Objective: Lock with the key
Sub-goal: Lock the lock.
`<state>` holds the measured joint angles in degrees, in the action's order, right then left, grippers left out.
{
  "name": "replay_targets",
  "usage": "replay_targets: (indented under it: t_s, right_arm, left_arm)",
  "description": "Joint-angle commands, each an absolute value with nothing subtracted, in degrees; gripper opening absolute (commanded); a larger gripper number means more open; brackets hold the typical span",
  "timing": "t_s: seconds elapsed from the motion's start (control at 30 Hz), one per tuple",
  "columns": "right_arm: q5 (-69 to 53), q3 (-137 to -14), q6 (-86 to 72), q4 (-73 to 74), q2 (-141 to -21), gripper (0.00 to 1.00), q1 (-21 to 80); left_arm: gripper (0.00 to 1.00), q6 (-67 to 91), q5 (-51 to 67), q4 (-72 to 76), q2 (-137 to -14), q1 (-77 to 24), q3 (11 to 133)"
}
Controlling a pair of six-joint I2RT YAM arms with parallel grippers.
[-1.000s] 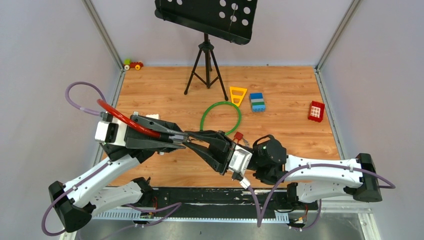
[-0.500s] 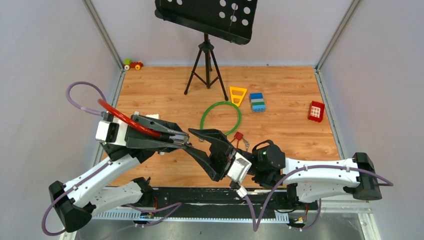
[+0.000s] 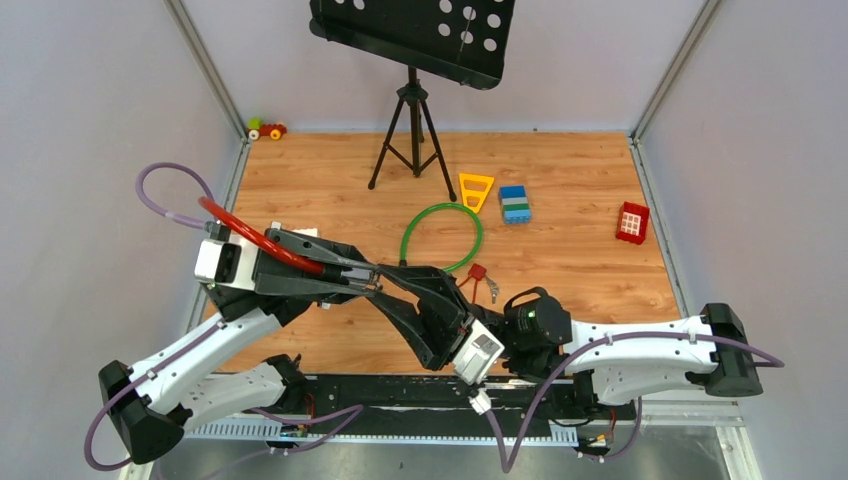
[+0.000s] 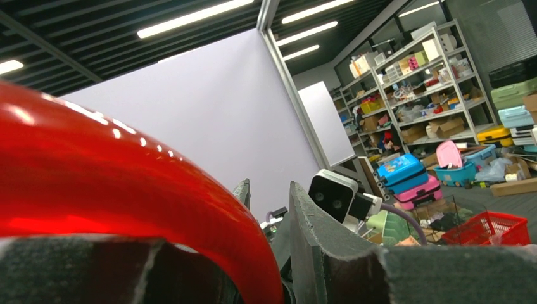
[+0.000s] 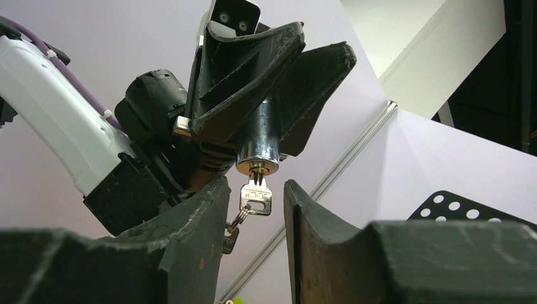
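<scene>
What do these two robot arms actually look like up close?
The left arm and right arm have smooth white shells with black joints. Purple cables loop along them. The left gripper and right gripper are black, two tapering fingers each, with a white camera block at the wrist.

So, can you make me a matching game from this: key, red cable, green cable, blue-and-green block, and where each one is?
1 key
2 red cable
3 green cable
4 blue-and-green block

A lying looped on the wooden table
B end held in the left claw
C beside the yellow triangle
D stuck in the lock barrel, inside the open right claw

Pairs: 1-D, 2-B, 3-A, 4-C
</scene>
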<state>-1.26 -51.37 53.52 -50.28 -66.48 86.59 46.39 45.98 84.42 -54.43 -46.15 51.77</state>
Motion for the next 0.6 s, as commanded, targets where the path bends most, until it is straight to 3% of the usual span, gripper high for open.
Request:
replay_targets:
  t_s: [0.0, 0.23, 0.57]
  right_arm:
    - [1.4, -51.9, 57.0, -52.3, -67.7, 0.35, 87.2]
    - [3.9, -52.0, 62.0, -51.1, -68.8, 0.32, 88.2]
    - [4.8, -51.5, 63.6, -53.0, -69.2, 0.07, 89.5]
  left_arm:
    - [0.0, 47.1, 45.6, 85.8, -54.4, -46.4, 52.5]
    - [0.0, 47.4, 45.7, 85.9, -54.3, -46.4, 52.2]
    - [0.0, 47.5, 45.8, 85.9, -54.1, -46.4, 52.0]
